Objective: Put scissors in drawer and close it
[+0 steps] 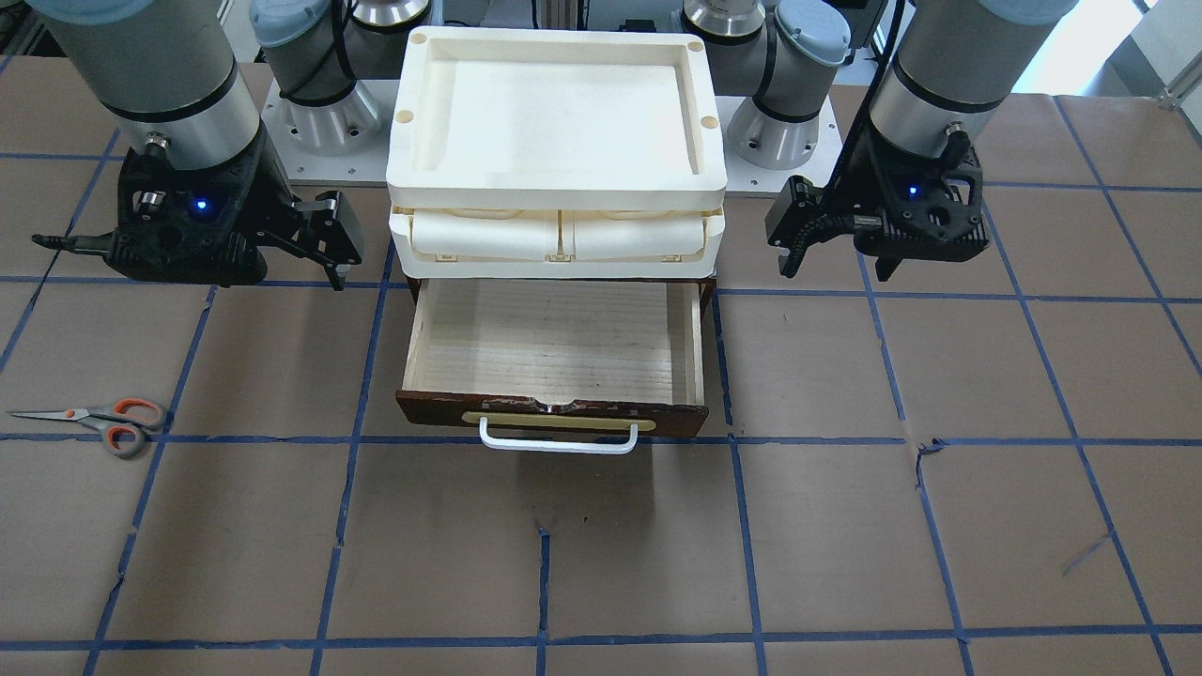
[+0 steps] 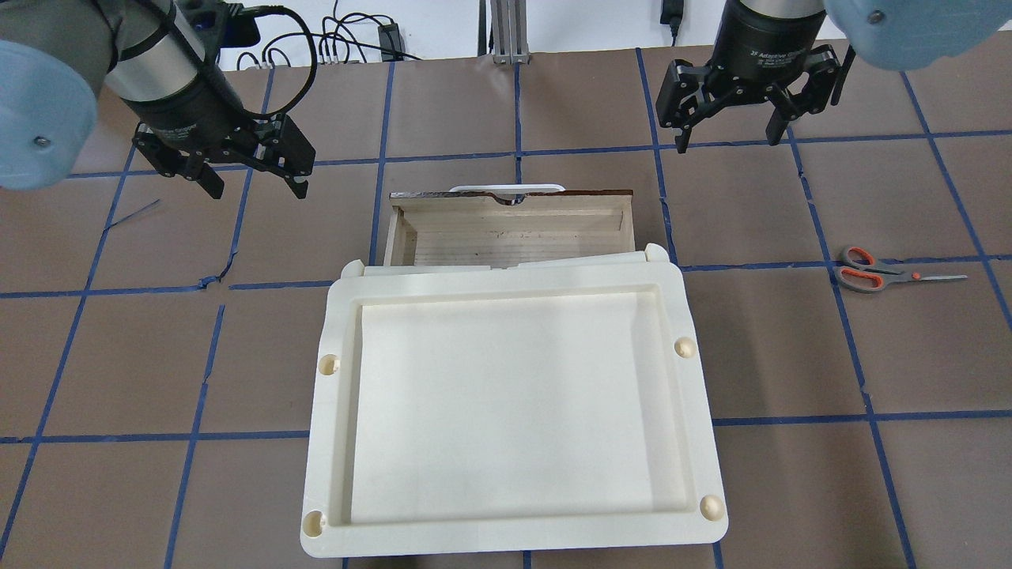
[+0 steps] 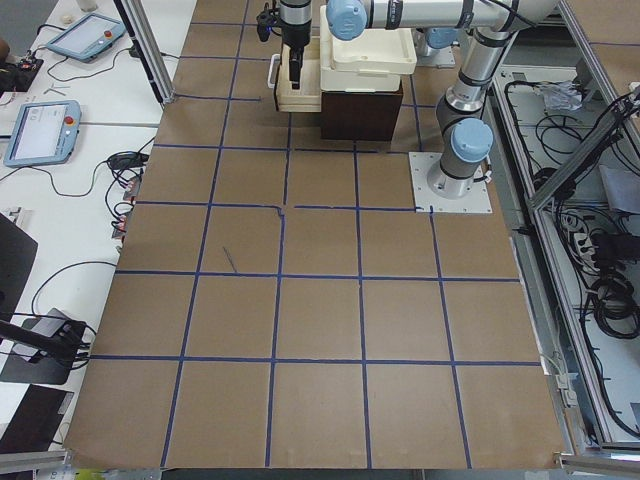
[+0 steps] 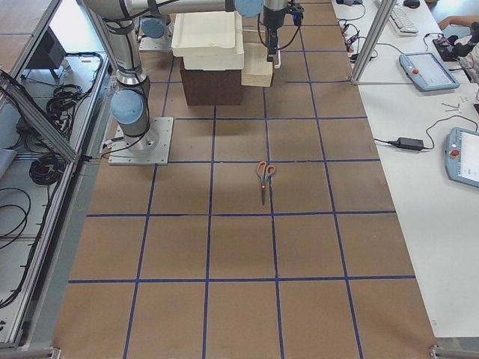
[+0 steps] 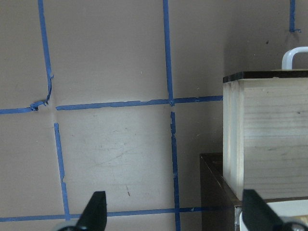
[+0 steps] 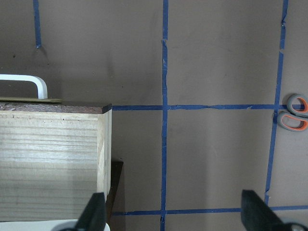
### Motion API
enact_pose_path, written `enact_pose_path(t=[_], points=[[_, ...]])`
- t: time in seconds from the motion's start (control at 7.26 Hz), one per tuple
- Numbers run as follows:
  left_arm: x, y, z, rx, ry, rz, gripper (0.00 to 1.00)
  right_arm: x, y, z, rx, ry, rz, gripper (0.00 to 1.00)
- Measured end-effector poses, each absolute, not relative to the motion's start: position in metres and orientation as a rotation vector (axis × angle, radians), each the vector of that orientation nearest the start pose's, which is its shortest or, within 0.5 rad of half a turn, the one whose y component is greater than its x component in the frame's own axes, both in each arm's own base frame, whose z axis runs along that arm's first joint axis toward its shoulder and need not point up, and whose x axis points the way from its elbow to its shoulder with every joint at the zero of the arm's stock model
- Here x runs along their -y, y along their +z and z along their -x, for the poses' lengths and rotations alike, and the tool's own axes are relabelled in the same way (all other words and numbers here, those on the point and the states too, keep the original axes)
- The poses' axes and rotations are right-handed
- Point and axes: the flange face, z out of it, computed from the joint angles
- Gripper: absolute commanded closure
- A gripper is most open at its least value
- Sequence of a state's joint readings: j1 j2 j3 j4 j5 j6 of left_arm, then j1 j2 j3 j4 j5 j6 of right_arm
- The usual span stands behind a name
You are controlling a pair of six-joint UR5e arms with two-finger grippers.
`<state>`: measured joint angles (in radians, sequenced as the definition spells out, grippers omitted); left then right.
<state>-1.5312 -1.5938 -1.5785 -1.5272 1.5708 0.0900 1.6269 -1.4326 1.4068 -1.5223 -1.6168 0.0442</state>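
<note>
The scissors (image 1: pixel 99 422) lie flat on the brown table far to my right, orange-and-grey handles toward the drawer; they also show in the overhead view (image 2: pixel 877 273), the exterior right view (image 4: pixel 264 173) and at the right wrist view's edge (image 6: pixel 296 113). The drawer (image 1: pixel 554 338) is pulled open and empty, with a dark chipped front and a white bar handle (image 1: pixel 559 441); it also shows from overhead (image 2: pixel 514 229). My left gripper (image 2: pixel 257 186) hovers open beside the drawer's left side (image 5: pixel 269 130). My right gripper (image 2: pixel 727 138) hovers open beside its right side (image 6: pixel 53 154), well short of the scissors.
Cream plastic trays (image 2: pixel 328 442) are stacked on the dark cabinet (image 4: pixel 209 86) above the drawer and overhang it. Blue tape lines grid the table. Both arm bases (image 1: pixel 319 122) stand behind the cabinet. Side benches hold tablets and cables (image 4: pixel 430 71).
</note>
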Motion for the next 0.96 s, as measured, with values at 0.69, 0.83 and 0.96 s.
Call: enact_pose_path(t=[0.69,0.83,0.96], points=[[0.5046,0.4713,0.1156,-3.141,-0.002,-0.070,0.00,0.5403,0.4915,-0.1587,-3.186,0.034,0.020,0.00],[0.5046,0.4708,0.1155,-3.141,-0.003,-0.071,0.00,0.5404,0.4913,-0.1575,-3.186,0.038,0.017,0.00],[0.5045,0.4709,0.1153,-3.141,-0.004,-0.073,0.00,0.5418,0.4905,-0.1529,-3.187,0.044,0.038,0.00]])
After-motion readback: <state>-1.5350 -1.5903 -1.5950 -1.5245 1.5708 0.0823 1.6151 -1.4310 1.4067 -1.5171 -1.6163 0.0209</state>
